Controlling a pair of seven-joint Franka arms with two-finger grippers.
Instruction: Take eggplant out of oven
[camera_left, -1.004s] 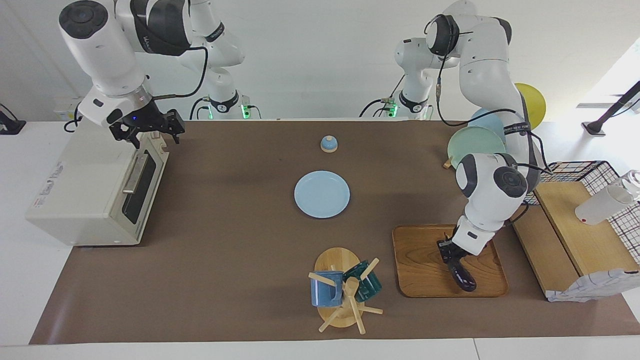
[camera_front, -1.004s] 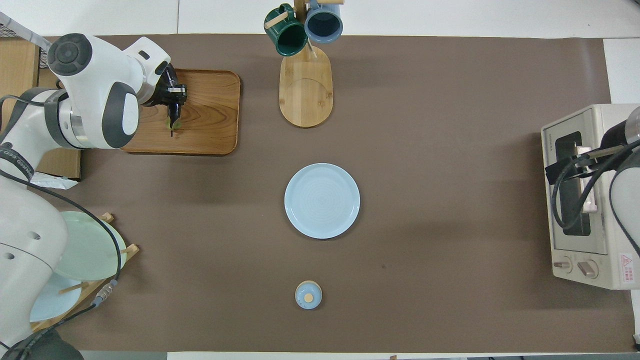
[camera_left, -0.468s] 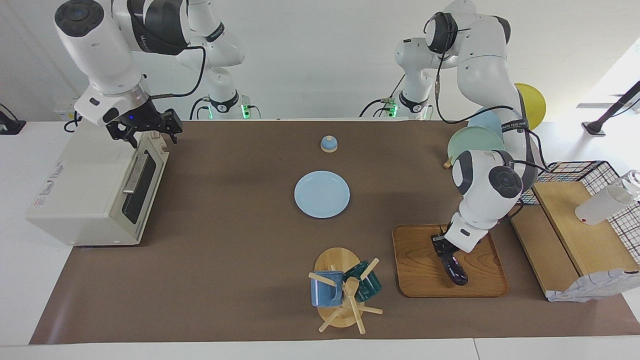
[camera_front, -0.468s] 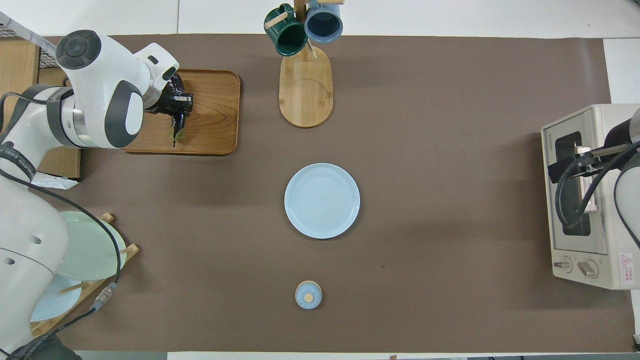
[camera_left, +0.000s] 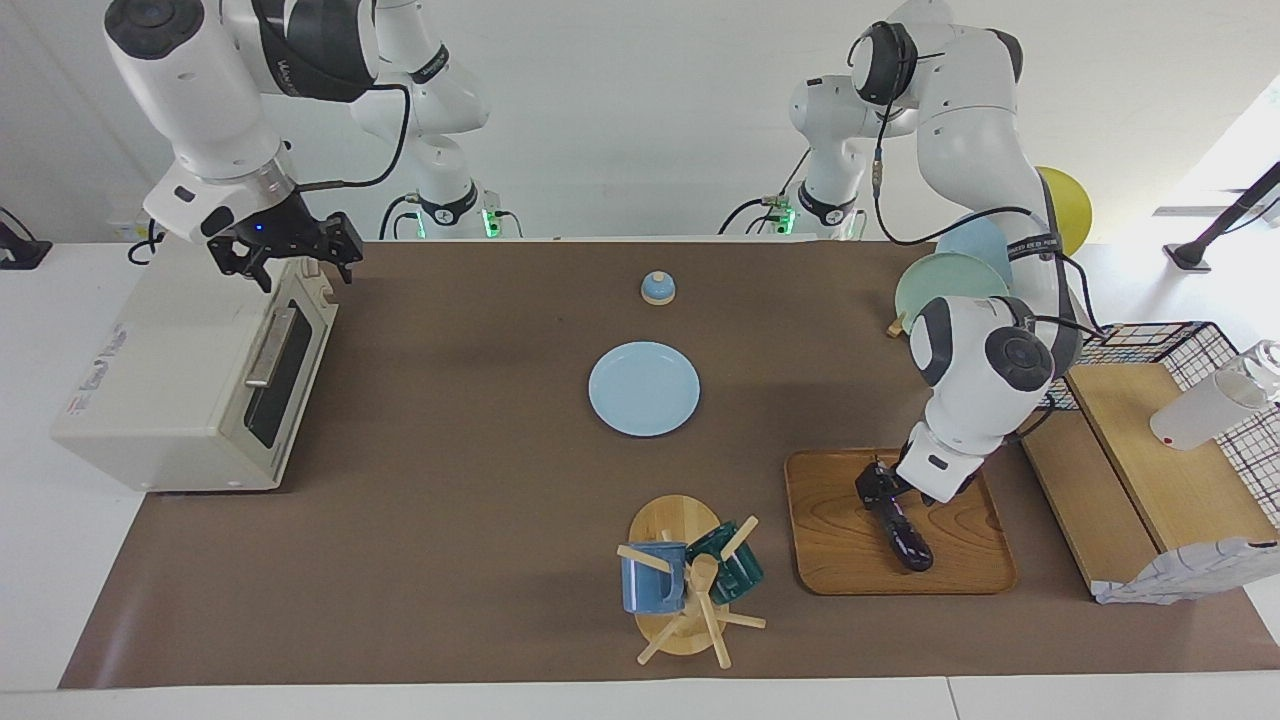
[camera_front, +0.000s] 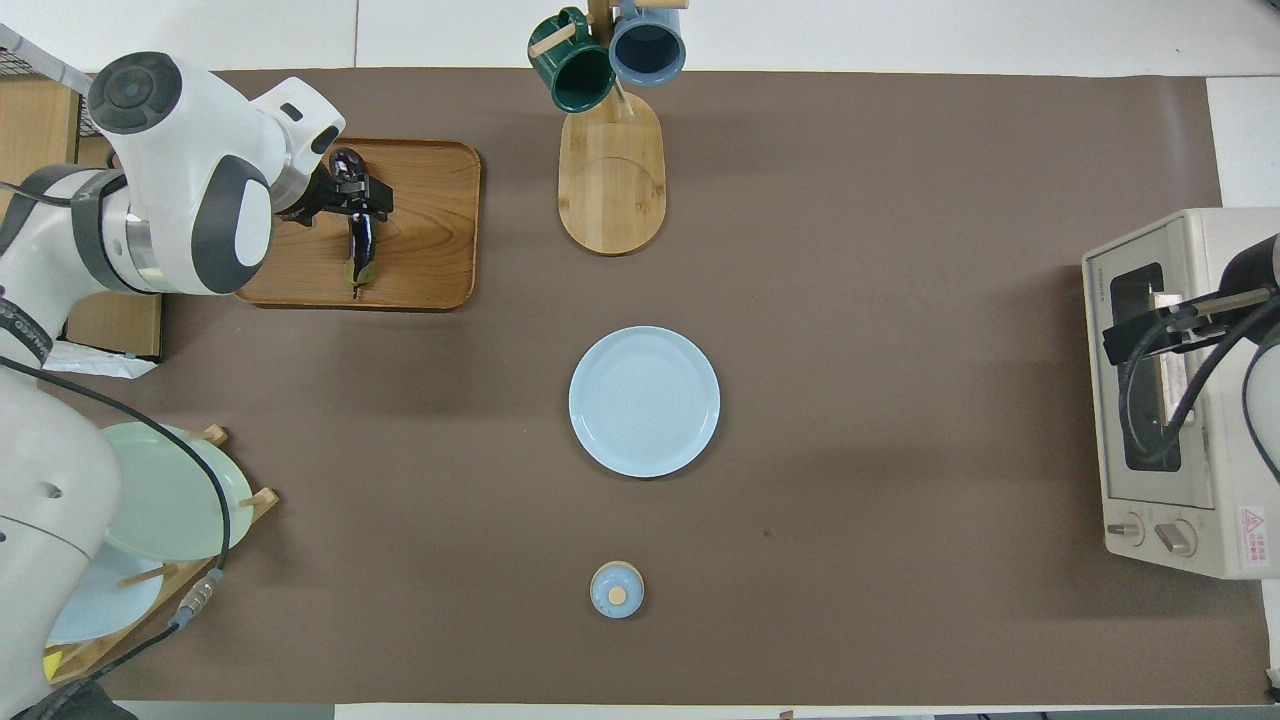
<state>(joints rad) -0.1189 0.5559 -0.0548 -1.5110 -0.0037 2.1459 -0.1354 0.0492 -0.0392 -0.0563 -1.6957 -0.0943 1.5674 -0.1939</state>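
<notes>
So the eggplant (camera_left: 904, 535) is lying flat on the wooden tray (camera_left: 830, 540) toward the left arm's end of the desk (camera_left: 450, 480), well away from the oven (camera_left: 190, 375), and we can see its stem end pointing back toward the robots in the overhead view. The left tool (camera_left: 880, 490) sits right over the eggplant with its fingers spread to either side, so we'd call it released rather than gripping anything; whether a fingertip brushes the skin we can't tell. Moving outward, just beside the tray there's a wooden mug tree (camera_left: 690, 590) with a blue mug (camera_left: 645, 585) and a dark green mug (camera_left: 735, 570) hanging on it, at about the same distance from the robots as the tray. Nearer the robots, in the middle of the brown mat, we've got a light blue plate (camera_left: 643, 388), and nearer yet a small blue lid with a wooden knob (camera_left: 657, 288). Over at the left arm's end there's also a rack of plates (camera_left: 950, 280), a wire basket (camera_left: 1200, 350) and a raised wooden board (camera_left: 1170, 460). The cream oven sits at the right arm's end with its glass door shut. The right tool (camera_left: 297, 262) hangs over the oven's top front corner, fingers apart, nothing in it.
</notes>
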